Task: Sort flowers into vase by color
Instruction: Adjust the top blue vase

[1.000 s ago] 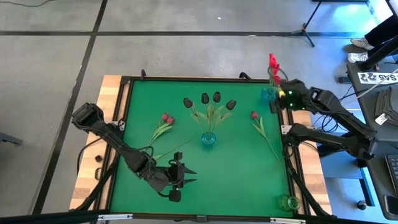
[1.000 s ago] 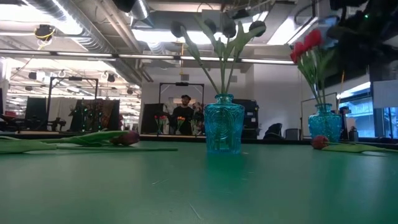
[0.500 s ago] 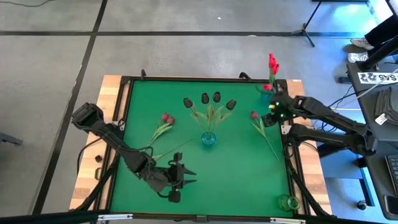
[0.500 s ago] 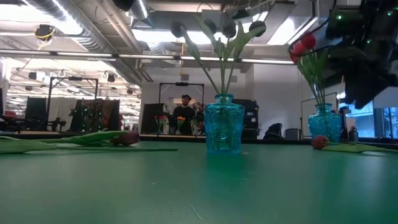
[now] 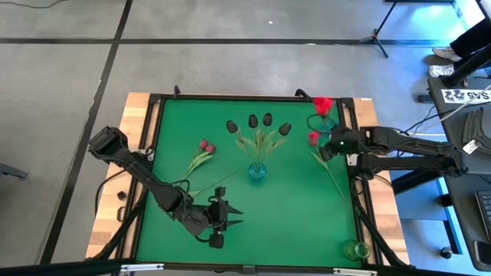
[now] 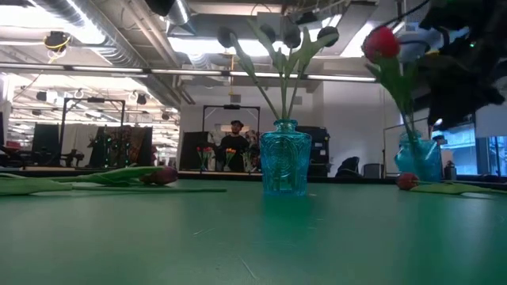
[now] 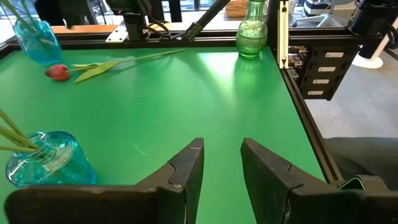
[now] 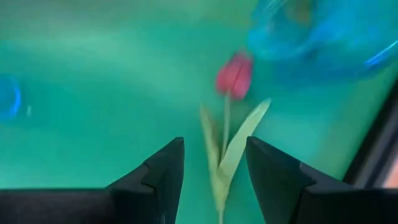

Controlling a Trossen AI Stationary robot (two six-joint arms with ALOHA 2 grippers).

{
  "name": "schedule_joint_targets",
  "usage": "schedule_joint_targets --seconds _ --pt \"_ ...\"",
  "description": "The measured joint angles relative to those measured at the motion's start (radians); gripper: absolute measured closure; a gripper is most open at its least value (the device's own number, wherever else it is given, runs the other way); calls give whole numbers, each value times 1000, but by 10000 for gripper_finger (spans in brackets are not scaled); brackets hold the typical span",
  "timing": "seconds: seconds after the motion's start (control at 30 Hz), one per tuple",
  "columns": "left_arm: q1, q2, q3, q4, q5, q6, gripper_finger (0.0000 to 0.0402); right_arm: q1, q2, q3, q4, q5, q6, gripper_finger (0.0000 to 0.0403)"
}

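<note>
Your green-topped counter (image 5: 230, 153) carries, at its middle, a blue cut-glass vase (image 5: 257, 171) holding four near-black tulips (image 5: 259, 123); a second blue glass vase (image 5: 325, 123) with red tulips (image 5: 323, 104) stands at the far right corner, and a green glass vase (image 5: 355, 249) at the near right corner. Your right end effector (image 5: 330, 147) hovers over a loose red tulip (image 8: 234, 74) lying flat by the right edge, fingers parted and grasping nothing, while two pink-maroon tulips (image 5: 205, 145) lie left of centre. Your left end effector (image 7: 221, 165) waits at the near edge, released and empty.
</note>
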Motion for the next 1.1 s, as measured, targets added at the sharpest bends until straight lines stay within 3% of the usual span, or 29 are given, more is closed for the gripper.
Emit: schedule_joint_targets --seconds 0.2,0.3,0.4,0.6,0.83,1.1 --pt "-1 0 0 1 0 -1 296 -1 -53 84 -73 274 11 231" --pt "-1 0 0 1 0 -1 296 -1 -86 117 -121 346 16 231" --pt "-1 0 0 1 0 -1 296 -1 -118 121 -126 332 9 231" --pt "0 0 0 1 0 0 296 -1 -110 121 -36 171 -279 231" --pt "14 0 0 2 0 8 296 -1 100 122 77 164 -580 218" --pt "-5 -8 0 -52 -48 31 296 -1 307 121 257 173 -880 165"
